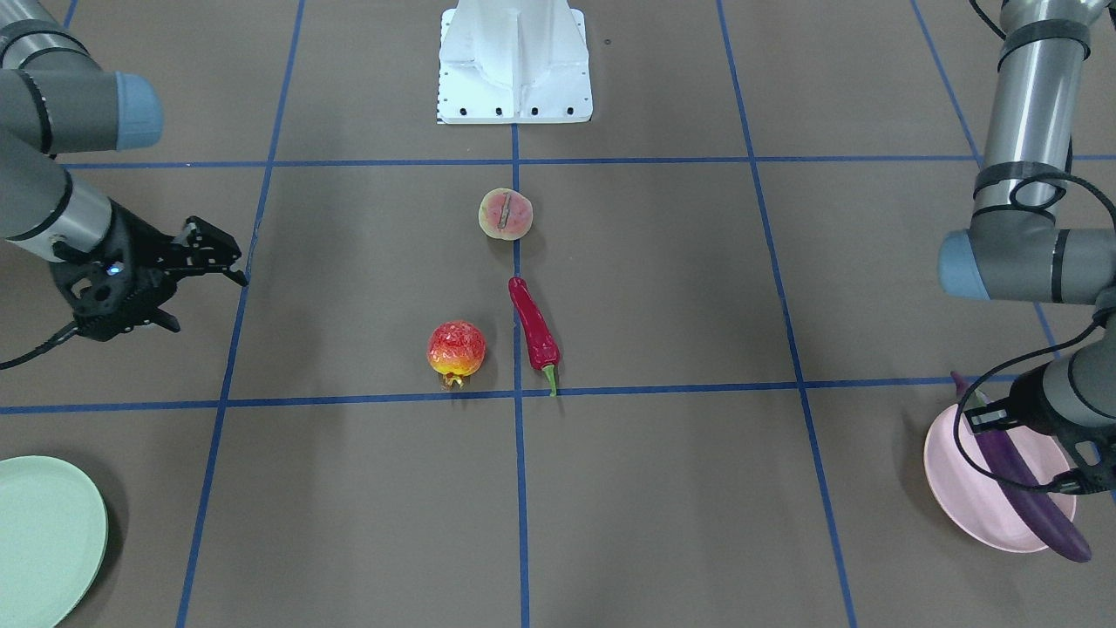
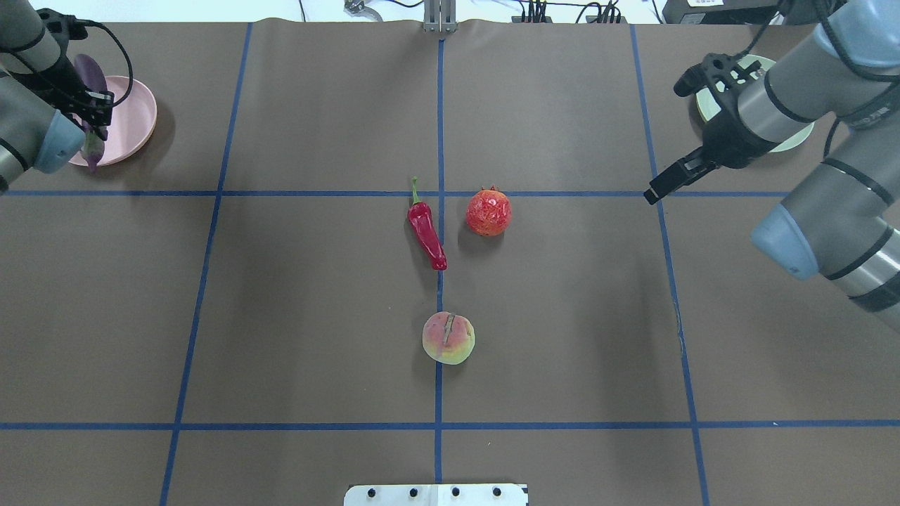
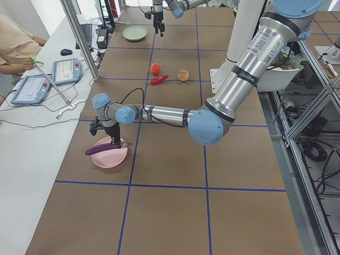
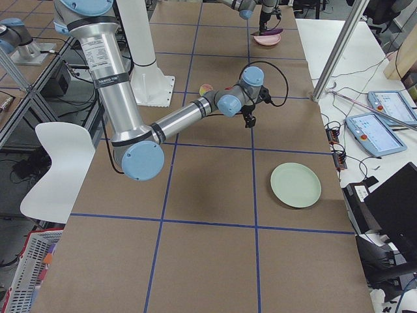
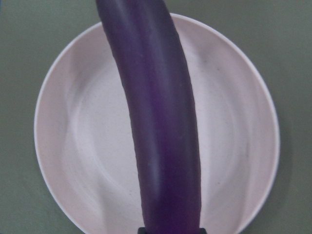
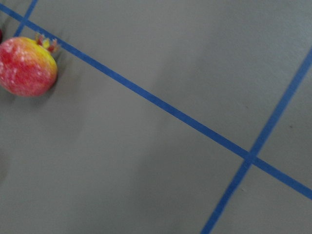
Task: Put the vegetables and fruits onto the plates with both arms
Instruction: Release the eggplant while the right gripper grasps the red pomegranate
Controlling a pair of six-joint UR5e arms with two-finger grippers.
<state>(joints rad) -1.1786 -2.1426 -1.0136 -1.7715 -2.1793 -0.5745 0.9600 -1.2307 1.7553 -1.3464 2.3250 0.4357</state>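
Note:
My left gripper (image 3: 118, 142) is shut on the purple eggplant (image 5: 156, 122) and holds it lengthwise just above the pale pink plate (image 5: 73, 146). In the overhead view the eggplant (image 2: 88, 74) and the pink plate (image 2: 133, 112) sit at the far left. My right gripper (image 2: 668, 137) is open and empty above the table, right of the pomegranate (image 2: 488, 211). The red chili (image 2: 426, 232) lies beside the pomegranate. The peach (image 2: 448, 337) sits nearer my base. The mint green plate (image 2: 787, 137) is partly hidden behind my right wrist.
The white base block (image 1: 514, 61) stands at the table's near-robot edge. Blue tape lines (image 2: 439, 193) cross the brown table. The right wrist view shows the pomegranate (image 6: 27, 66) at its upper left and bare table elsewhere.

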